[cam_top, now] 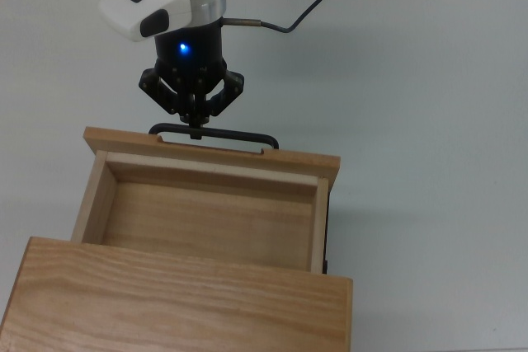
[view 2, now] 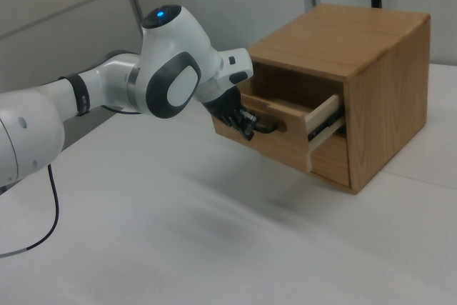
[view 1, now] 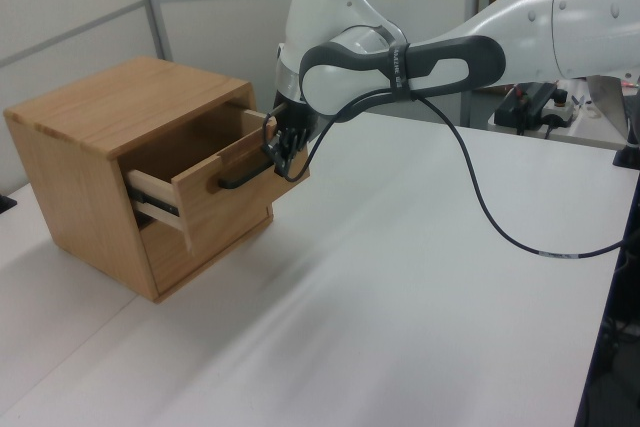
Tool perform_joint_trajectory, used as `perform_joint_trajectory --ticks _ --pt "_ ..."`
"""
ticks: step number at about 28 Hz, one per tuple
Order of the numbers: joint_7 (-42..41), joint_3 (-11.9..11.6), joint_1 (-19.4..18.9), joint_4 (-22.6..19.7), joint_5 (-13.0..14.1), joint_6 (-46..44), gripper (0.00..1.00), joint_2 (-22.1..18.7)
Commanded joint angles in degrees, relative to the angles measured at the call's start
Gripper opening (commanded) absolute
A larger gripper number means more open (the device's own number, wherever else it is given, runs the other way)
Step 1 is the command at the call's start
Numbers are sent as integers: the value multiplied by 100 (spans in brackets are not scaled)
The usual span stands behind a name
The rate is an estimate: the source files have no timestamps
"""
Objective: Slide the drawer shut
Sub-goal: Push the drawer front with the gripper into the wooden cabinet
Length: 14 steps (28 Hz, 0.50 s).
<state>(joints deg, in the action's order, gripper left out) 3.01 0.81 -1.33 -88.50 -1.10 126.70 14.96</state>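
The claw (cam_top: 195,125) stands right at the black bar handle (cam_top: 213,135) of the drawer (cam_top: 206,212), toward the top view's left part of the bar. Its fingers look drawn together into one narrow tip that touches the bar; they do not seem to clamp around it. In the left view the claw (view 1: 284,147) sits against the front panel (view 1: 225,209), with the handle (view 1: 243,176) just below and beside it. In the right view the claw (view 2: 243,123) is at the same place, on the drawer's (view 2: 285,130) front.

The drawer is only partly open. A good part of the tray is already under the cabinet top (cam_top: 177,298), and the rest stands out over the white surface (cam_top: 429,121). The cabinet (view 1: 110,162) rests on this surface near its edge in the left view.

I judge that the step in hand is the push itself: the arm (view 1: 440,42) presses on the handle side to drive the drawer into the cabinet, and the task looks about half done. The next move should be a straight push along the rails, kept level, until the front panel meets the cabinet face. Because the contact is off the centre of the bar, a slanted push could make the drawer jam
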Motion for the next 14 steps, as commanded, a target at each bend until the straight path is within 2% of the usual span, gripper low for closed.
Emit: perform_joint_trajectory --ticks 1,4,9,14 --pt "148 -55 -51 96 -65 162 0 24" --pt "148 -64 -51 96 -74 179 0 24" --pt "209 -90 -43 78 -74 820 0 24" --pt "271 -90 -34 61 -320 1356 0 165"
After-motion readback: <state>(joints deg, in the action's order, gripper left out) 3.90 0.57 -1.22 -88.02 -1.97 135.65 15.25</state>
